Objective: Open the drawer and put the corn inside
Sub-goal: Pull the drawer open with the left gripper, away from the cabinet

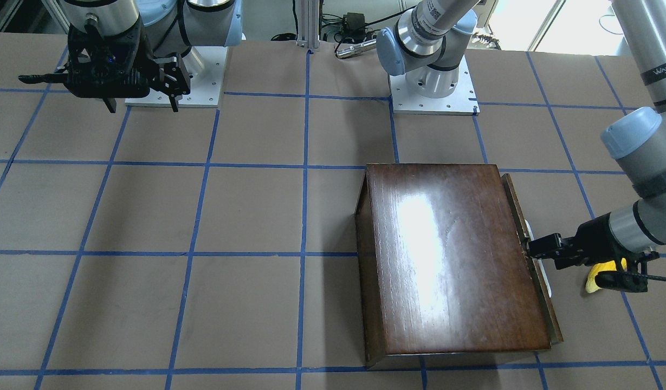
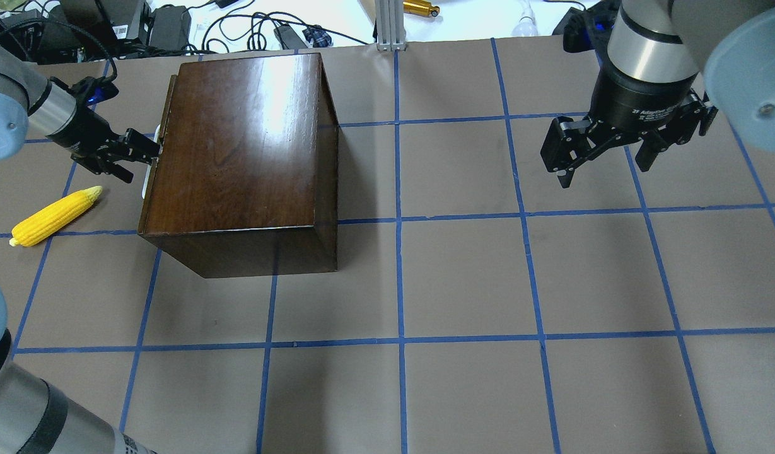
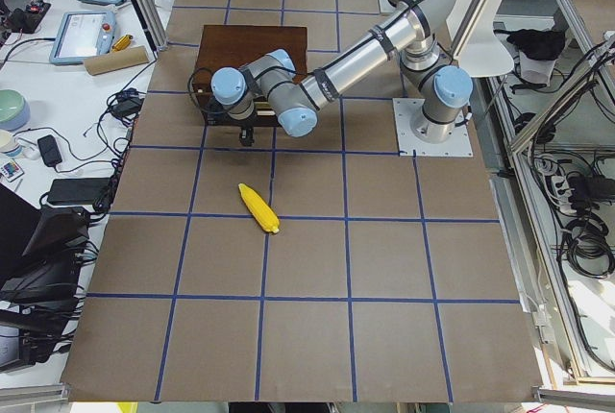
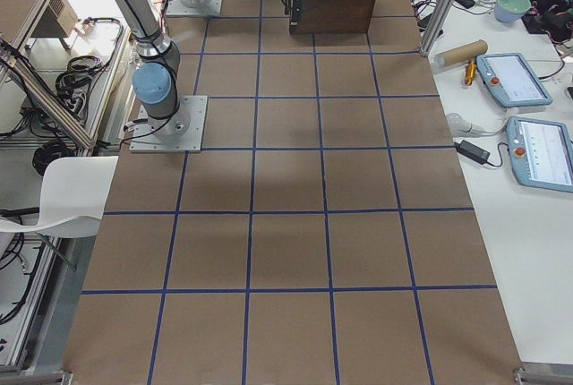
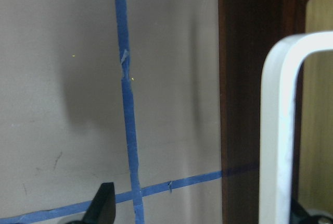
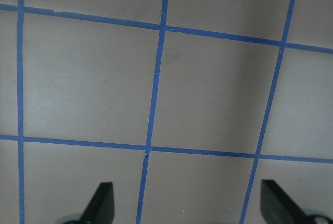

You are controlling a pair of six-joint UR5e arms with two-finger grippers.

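The dark glossy wooden box stands on the table's left half. Its drawer front stands slightly out from the box and carries a white handle. My left gripper is level with that handle, open, with the handle between its fingers, close to the right one. The yellow corn lies on the table just beside the left gripper and is partly hidden by the wrist in the front-facing view. My right gripper is open and empty, hovering above the table's far right.
The table is brown paper with a blue tape grid. The arm bases stand at the robot's edge. Cables and tablets lie on the side benches beyond the table.
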